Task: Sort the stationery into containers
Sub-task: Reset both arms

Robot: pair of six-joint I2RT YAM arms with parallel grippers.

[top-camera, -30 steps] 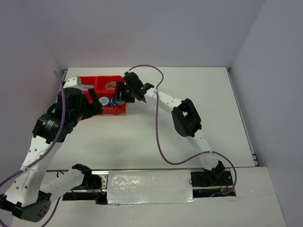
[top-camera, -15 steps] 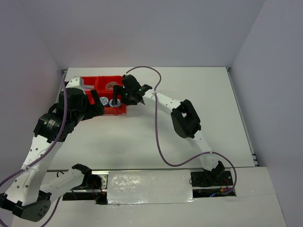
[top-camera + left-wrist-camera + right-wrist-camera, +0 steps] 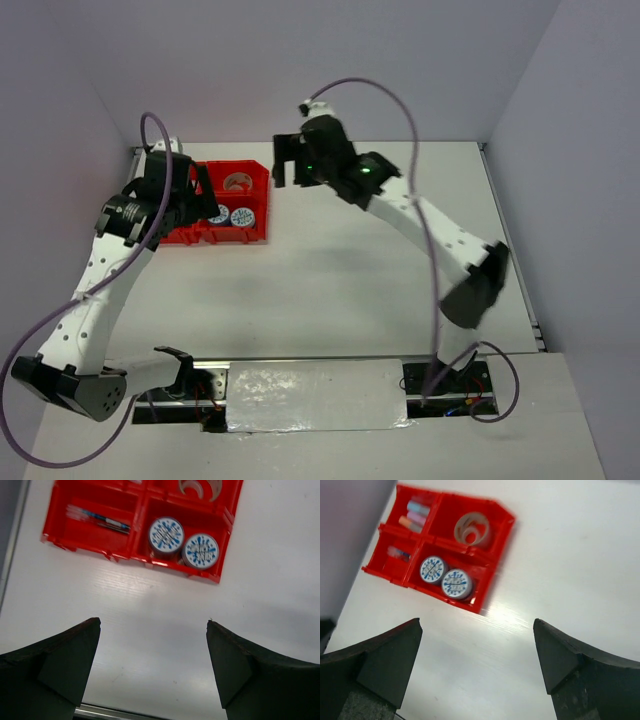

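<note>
Left tool [image 3: 152,630] and right tool [image 3: 477,625] both gape wide, empty, above the counter [image 3: 545,555]. The red bin block [image 3: 75,534], upper left, holds two blue-white tubs [image 3: 456,583] together, with tape rings [image 3: 471,528], sticks [image 3: 415,515] and pens [image 3: 100,520] in separate compartments.

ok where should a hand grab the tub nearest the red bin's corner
Probably from straight above, pinching its round rim: the tub sits lid-up inside the red bin, walls around it and the other tub close beside, leaving no side approach.
</note>
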